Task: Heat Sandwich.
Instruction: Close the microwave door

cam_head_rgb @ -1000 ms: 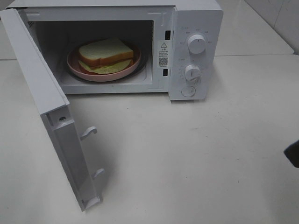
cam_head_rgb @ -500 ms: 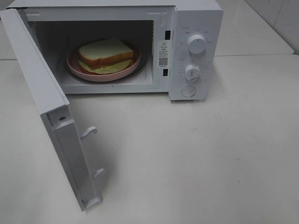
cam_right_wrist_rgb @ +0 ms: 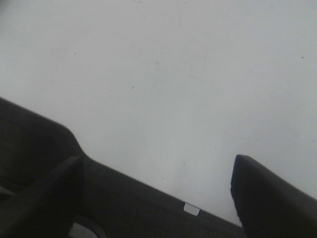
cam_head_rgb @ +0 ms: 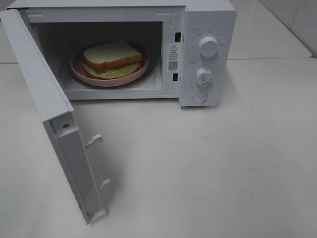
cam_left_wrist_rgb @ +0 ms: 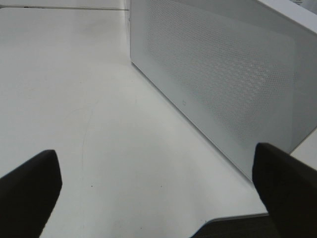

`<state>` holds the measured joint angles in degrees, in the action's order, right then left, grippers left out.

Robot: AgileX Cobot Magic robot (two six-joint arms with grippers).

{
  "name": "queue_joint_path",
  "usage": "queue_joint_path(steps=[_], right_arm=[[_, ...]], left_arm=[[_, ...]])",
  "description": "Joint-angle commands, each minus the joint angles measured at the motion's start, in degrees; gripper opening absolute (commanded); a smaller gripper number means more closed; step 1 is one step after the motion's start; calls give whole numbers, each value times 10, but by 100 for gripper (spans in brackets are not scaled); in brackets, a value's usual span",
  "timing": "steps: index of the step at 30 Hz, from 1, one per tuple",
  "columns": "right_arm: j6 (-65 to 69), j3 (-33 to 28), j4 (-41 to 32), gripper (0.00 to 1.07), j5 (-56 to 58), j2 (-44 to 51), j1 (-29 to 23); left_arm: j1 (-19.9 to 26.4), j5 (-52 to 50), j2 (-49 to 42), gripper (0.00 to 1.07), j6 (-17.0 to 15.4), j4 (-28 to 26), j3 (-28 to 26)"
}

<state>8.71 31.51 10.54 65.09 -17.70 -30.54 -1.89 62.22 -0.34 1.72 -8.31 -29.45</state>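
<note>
White-bread sandwich [cam_head_rgb: 112, 58] | inside microwave [cam_head_rgb: 208, 29] | end effectors well apart

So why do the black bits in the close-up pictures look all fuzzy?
Both wrist views blur the near black gripper fingers, too close for focus; the exterior high view stays sharp, with the open white microwave door casting a soft shadow on the pale table.
</note>
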Motion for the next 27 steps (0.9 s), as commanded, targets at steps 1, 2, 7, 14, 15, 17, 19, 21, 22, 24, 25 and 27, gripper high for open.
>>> queue_joint_path(steps=[1,2,7,14,15,17,19,21,22,24,25,27], right_arm=[[1,-5,4,77,-29,28,43],[1,-5,4,77,-29,28,43],[1,-9,0,77,-65,74,99],[-15,-29,-13,77,-80,127,154],[-19,-29,-17,77,-80,135,168],[-20,-29,-18,77,-81,139,176],[-21,-29,-19,77,-81,150,197],[-21,-29,-20,77,-81,159,208],[-21,-29,-20,77,-81,159,208],[-21,-29,-21,77,-81,175,230],[-21,-29,-21,77,-81,182,236],[-21,-29,-21,77,-81,190,244]], left_arm=[[3,-8,-9,98,1,-2,0],[3,-8,-9,98,1,-2,0],[3,-8,-9,98,1,-2,0],[3,-8,-9,98,1,-2,0],[3,-8,-9,98,1,-2,0],[3,-8,-9,98,1,-2,0],[3,-8,-9,98,1,-2,0],[3,-8,-9,98,1,-2,0],[3,-8,-9,98,1,-2,0],[3,-8,-9,98,1,-2,0],[3,-8,-9,98,1,-2,0],[3,-8,-9,98,1,-2,0]])
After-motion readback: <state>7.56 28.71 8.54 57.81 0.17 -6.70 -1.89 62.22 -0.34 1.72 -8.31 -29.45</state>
